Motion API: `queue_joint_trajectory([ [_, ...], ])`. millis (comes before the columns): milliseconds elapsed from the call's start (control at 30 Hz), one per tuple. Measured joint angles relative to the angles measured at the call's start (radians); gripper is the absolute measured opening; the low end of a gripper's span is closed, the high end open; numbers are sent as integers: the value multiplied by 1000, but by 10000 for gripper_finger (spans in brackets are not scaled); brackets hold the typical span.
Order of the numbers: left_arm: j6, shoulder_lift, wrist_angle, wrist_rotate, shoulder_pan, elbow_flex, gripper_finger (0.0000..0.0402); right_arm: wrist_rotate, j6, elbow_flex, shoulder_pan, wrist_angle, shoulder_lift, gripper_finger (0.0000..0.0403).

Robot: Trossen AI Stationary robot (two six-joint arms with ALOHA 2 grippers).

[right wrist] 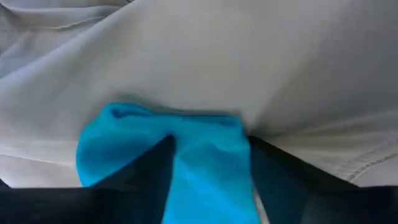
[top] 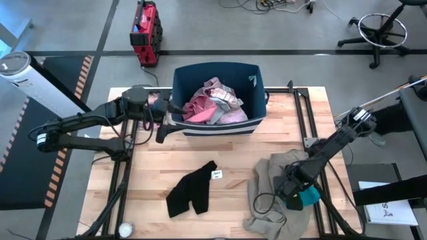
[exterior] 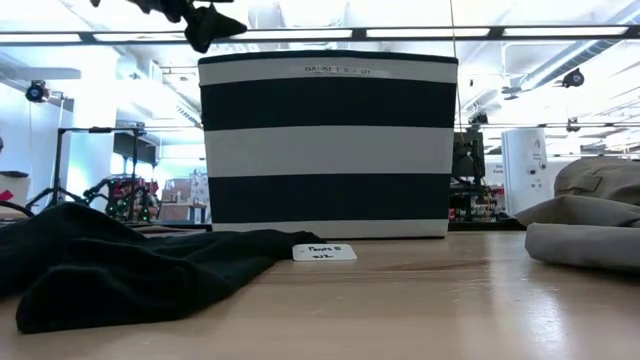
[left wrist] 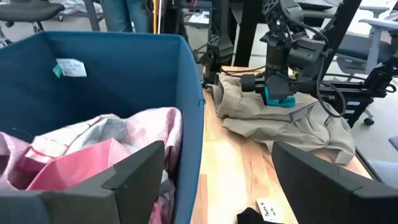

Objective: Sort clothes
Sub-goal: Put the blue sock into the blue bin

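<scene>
A navy bin with white stripes stands at the table's far middle, holding pink and pale clothes. My left gripper hangs open beside the bin's left near corner, nothing between its fingers. A black garment lies flat at the near middle. A khaki garment lies crumpled at the near right. On it lies a small teal piece, with my right gripper down on it. My right gripper comes at the teal piece from above, pointing steeply down. A bunched fold of it fills the gap between the two fingers, and more teal spreads out past one finger. The piece rests on the khaki garment, not lifted.
A white label lies on the wood between the black garment and the bin. Black frame rails run along the table's left and right sides. A white round object sits at the near left edge. Bare wood shows between the two garments.
</scene>
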Motion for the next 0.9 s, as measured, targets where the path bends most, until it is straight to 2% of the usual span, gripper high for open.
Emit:
queue_joint_trajectory([
  [233,-2,-2,5,0,-3,-1,270,-62,-30,30,0,-1,-42,17],
  [533,-1,-4,10,1,-4,-1,253,-53,28,140,-17,-44,-189,3],
  [600,-1,-5,10,1,-4,-1,250,-5,10,187,-34,-73,-218,3],
  [733,-1,-5,10,1,-4,-1,244,164,-117,305,-79,-131,-258,1],
  [900,0,-5,10,0,-4,-1,242,494,-336,477,-153,-169,-266,1],
])
